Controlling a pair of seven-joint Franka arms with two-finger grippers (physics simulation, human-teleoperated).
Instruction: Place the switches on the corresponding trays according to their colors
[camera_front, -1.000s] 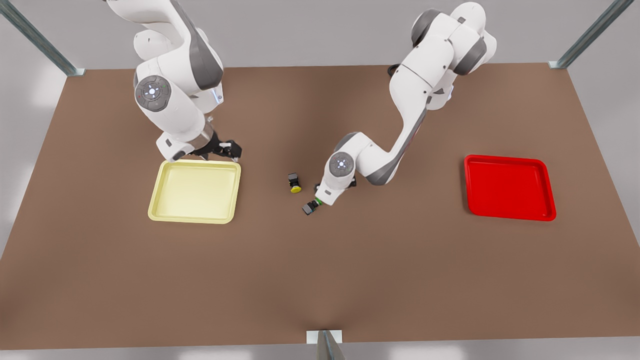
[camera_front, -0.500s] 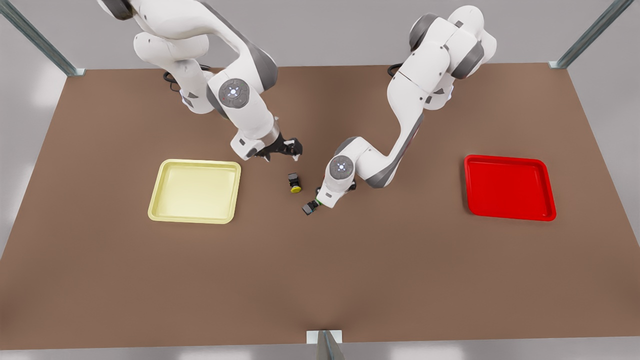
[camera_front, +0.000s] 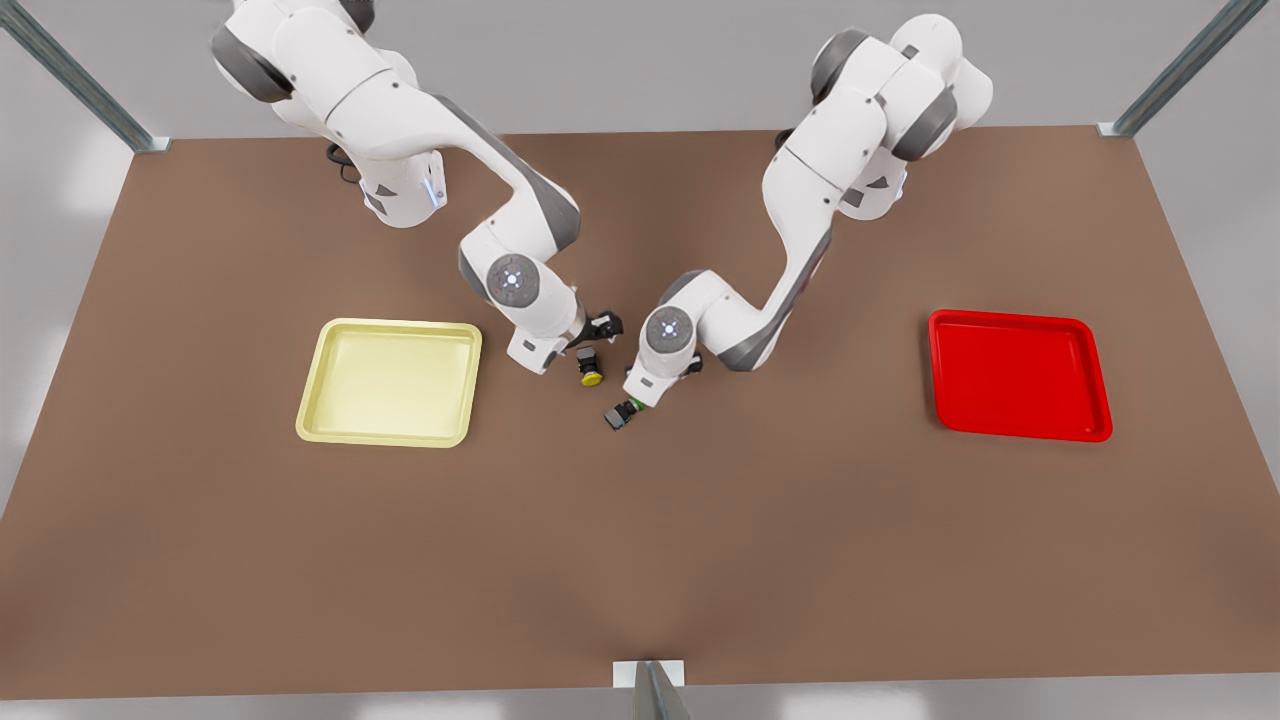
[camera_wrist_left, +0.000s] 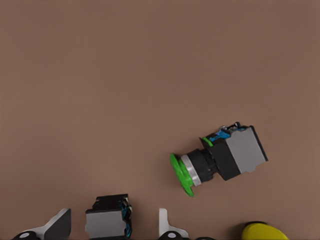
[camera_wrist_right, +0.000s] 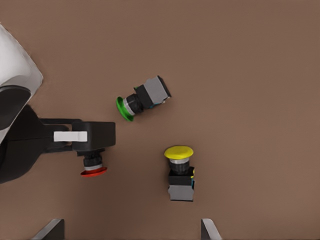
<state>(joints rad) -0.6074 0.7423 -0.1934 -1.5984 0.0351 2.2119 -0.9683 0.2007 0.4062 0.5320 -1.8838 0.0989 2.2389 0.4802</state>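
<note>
Right now my left claw (camera_wrist_left: 115, 226) hangs low over the red switch (camera_wrist_right: 94, 167). Its fingers are apart, one on each side of the switch's grey body, not touching it. I think that is so it can pinch the body and leave the cap free. My right claw (camera_wrist_right: 130, 231) is just by the yellow switch (camera_front: 590, 367), fingers wide apart, not yet lined up to come down around it.

All the switches lie on their sides in the middle of the worktop (camera_front: 700, 560), close together. The green switch (camera_wrist_left: 220, 157) lies right beside the red one, so I would go slowly there and try not to bump it.

The yellow tray (camera_front: 400, 323) is at the front view's left and the red tray (camera_front: 1010, 316) at its right. Neither has a switch in it yet.

The worktop is flat and brown. Behind it is a grey wall, with metal posts (camera_front: 80, 80) at the corners.
</note>
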